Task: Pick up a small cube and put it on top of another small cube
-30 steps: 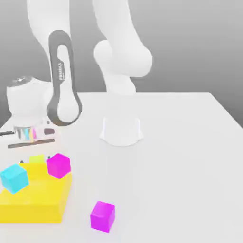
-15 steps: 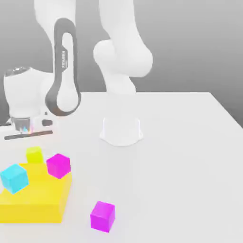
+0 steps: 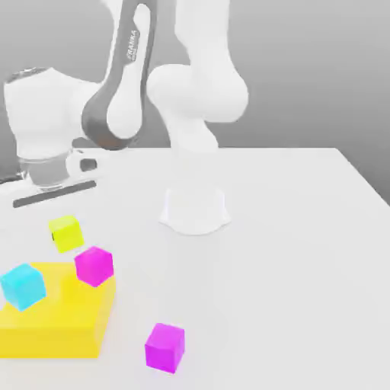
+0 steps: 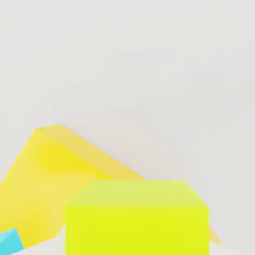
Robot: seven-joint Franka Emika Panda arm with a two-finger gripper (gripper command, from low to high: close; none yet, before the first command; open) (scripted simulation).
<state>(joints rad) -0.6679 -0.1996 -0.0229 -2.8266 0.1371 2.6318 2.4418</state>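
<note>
Hand view, gripper shut, small cube (image 4: 137, 219) close

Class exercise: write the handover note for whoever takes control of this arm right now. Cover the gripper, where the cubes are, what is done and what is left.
Gripper: shut on the lime-yellow cube, which hangs in the air below the hand, above the table.
Cubes: cyan cube and one magenta cube at the large yellow block; a second magenta cube sits alone on the table.
Done: pick-up.
Left: carry the lime-yellow cube over another small cube, set it on top, release.
</note>
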